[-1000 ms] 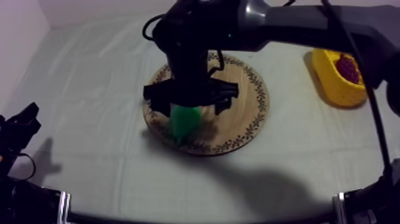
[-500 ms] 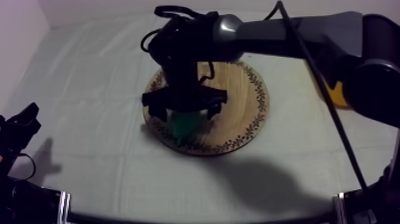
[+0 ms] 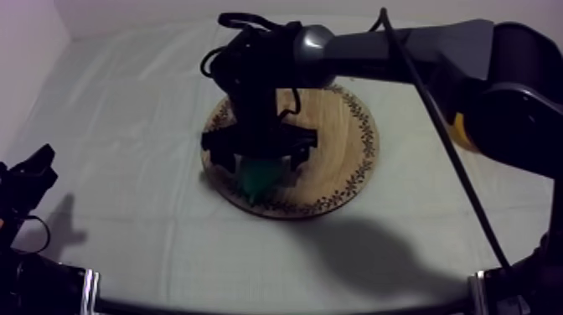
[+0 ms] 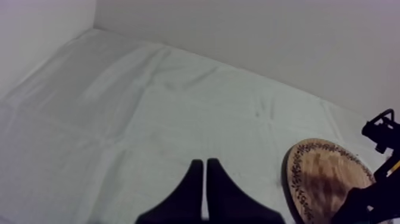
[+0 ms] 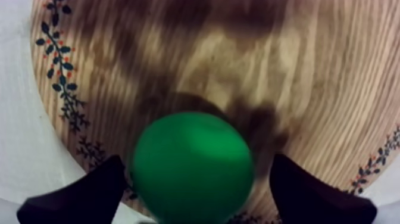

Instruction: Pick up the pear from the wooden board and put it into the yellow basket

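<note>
The green pear (image 3: 260, 174) lies on the near left part of the round wooden board (image 3: 335, 142). My right gripper (image 3: 260, 159) is down over it, open. In the right wrist view the pear (image 5: 191, 167) sits between the two black fingers (image 5: 83, 196), with a small gap at each side, over the board's grain (image 5: 238, 59). My left gripper (image 3: 33, 167) rests low at the table's left side, and its fingers lie together as a narrow wedge (image 4: 205, 164) over the cloth. A sliver of the yellow basket (image 3: 459, 130) shows behind my right arm.
The right arm (image 3: 402, 46) reaches across the table's far right and hides most of the basket. Bare cloth (image 3: 126, 109) stretches left of the board and along the front. From the left wrist view, the board's edge (image 4: 324, 179) lies beside the cloth.
My right gripper has sunk lower over the pear, so less green shows. The right arm has swung down and now covers most of the basket. The left arm has not moved.
</note>
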`<action>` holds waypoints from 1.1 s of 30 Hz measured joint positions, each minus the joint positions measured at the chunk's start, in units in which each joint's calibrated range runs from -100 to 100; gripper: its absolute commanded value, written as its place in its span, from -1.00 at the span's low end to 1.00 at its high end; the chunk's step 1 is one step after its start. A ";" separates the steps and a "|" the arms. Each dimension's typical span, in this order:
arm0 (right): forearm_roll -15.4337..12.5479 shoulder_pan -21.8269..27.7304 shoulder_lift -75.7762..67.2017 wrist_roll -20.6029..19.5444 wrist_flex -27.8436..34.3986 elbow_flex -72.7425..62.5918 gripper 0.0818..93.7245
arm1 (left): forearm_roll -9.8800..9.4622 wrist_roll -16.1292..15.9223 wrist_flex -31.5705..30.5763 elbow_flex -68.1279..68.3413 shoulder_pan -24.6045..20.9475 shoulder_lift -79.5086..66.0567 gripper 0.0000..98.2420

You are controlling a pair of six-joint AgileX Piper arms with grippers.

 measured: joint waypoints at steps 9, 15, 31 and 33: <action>-1.71 0.30 -0.12 0.20 -1.91 1.50 -0.18 | 0.00 0.00 0.00 0.00 0.00 0.00 -1.00; -1.33 0.76 -0.86 0.83 -3.17 1.55 -0.18 | 0.00 0.00 0.00 0.00 0.00 0.00 -1.00; 6.87 8.97 -25.55 12.69 -5.77 10.06 -0.11 | 0.00 0.00 0.00 0.00 0.00 0.00 -1.00; 7.88 11.05 -29.30 14.82 -7.53 11.73 -0.11 | 0.00 0.00 0.00 0.00 0.00 0.00 -1.00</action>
